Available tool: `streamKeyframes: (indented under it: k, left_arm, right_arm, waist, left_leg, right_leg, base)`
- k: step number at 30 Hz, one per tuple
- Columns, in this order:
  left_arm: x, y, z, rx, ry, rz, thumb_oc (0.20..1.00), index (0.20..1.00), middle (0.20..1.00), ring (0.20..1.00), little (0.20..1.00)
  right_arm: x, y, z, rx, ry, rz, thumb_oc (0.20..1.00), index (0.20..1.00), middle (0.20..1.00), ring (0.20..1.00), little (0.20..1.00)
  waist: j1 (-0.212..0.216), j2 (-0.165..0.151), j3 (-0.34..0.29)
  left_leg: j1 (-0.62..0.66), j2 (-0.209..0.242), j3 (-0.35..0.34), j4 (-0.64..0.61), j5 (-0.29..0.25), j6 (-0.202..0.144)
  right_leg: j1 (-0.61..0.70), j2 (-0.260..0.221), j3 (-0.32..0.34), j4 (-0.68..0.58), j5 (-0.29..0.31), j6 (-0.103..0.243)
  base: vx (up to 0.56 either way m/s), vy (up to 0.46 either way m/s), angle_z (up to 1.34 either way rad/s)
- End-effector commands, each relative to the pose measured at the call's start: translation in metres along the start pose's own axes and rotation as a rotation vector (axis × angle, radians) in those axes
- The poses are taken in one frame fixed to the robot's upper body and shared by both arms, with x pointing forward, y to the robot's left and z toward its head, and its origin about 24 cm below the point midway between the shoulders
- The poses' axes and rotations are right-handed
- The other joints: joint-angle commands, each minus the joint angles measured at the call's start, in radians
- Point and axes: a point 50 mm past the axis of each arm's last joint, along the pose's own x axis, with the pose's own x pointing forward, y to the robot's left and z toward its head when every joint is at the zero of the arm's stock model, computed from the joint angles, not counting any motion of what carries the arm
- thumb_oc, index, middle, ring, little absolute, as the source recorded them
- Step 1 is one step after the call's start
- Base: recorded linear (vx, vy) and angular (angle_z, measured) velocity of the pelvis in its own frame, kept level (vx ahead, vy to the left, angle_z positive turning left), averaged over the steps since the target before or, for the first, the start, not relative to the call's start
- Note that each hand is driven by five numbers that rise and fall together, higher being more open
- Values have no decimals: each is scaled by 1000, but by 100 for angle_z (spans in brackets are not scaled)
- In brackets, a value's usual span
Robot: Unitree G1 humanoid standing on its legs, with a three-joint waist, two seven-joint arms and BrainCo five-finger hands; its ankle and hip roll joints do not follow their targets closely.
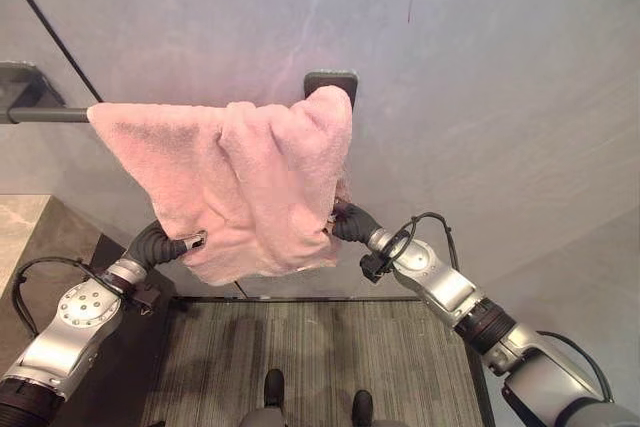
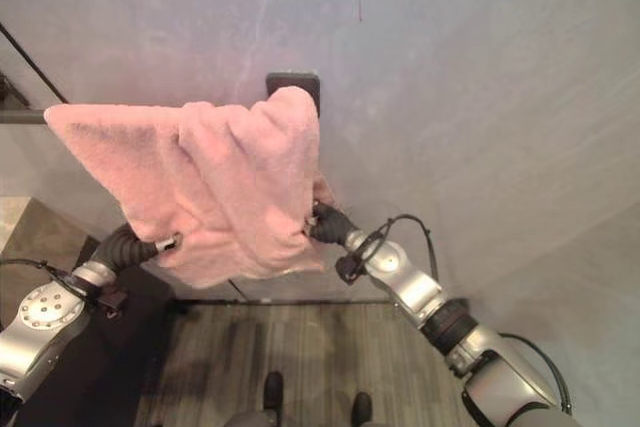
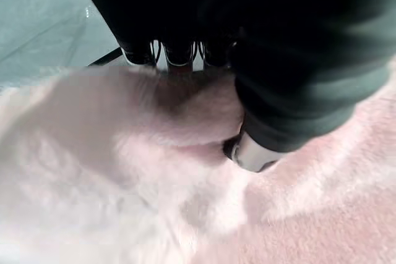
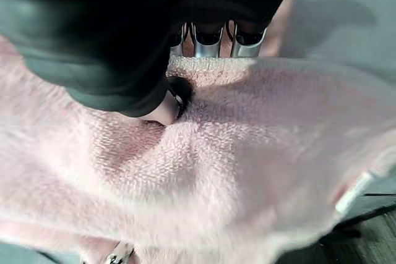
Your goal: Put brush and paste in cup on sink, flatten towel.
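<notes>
The left hand (image 1: 180,244), at 8 o'clock of the towel (image 1: 240,187), pinches its lower edge, fingers (image 3: 167,54) and thumb closed on the cloth. The towel hangs bunched over the rail (image 1: 50,114), crowded toward the bracket (image 1: 330,80) at 12 o'clock. At 4 o'clock the right hand (image 1: 345,219) likewise clamps the other edge. Uneven pulling could drag the towel off the rail, though a back layer of cloth hangs behind it.
</notes>
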Motion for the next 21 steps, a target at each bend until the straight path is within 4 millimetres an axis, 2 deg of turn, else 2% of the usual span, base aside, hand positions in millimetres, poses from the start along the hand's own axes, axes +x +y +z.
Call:
streamKeyframes:
  k: [1,2,3,7,11,17,21]
  left_arm:
    - [4,19,32,3,-163,101,203,203,203,203,203]
    - [1,23,38,12,-191,119,200,200,200,200,200]
    - [1,23,38,12,-191,119,200,200,200,200,200]
    - [-10,34,61,9,-314,201,200,200,200,200,200]
    - [-19,41,80,20,-411,249,200,200,200,200,200]
    - [-27,47,95,60,-461,272,200,200,200,200,200]
    - [-25,51,92,47,-448,289,200,200,200,200,200]
  right_arm:
    - [-2,-12,39,-27,-180,-26,200,200,200,200,200]
    - [-9,-17,50,-31,-230,-40,200,200,200,200,200]
    - [-9,-17,50,-31,-230,-40,200,200,200,200,200]
    - [-28,-28,77,-80,-346,-46,200,200,200,200,200]
    - [-34,-27,88,-85,-379,-8,200,200,200,200,200]
    - [-23,-29,94,-141,-358,24,200,200,200,200,200]
    - [-10,-30,97,-145,-336,37,200,200,200,200,200]
  waist:
    - [-5,-39,-42]
    - [-8,-41,-45]
    - [-8,-41,-45]
    - [-12,-49,-46]
    - [-5,-60,-41]
    - [16,-67,-29]
    - [48,-71,-18]
  left_leg:
    - [52,-2,38,2,-77,-2]
    - [53,-2,38,2,-78,-2]
    - [53,-2,38,2,-78,-2]
    - [51,1,37,2,-75,-6]
    - [39,3,25,2,-69,-10]
    - [23,-4,-3,2,-60,-14]
    - [-12,-8,-42,2,-40,-26]
  right_leg:
    - [-31,-92,19,-2,45,66]
    - [-30,-92,21,-2,44,66]
    - [-30,-92,21,-2,44,66]
    - [-29,-92,18,-2,42,65]
    - [-28,-92,5,-2,43,62]
    - [-18,-99,-25,-2,46,62]
    - [-20,-103,-63,-2,48,60]
  base:
    - [0,0,0]
    - [0,0,0]
    - [0,0,0]
    - [0,0,0]
    - [-6,-3,1]
    - [-25,-5,13]
    - [-64,-16,25]
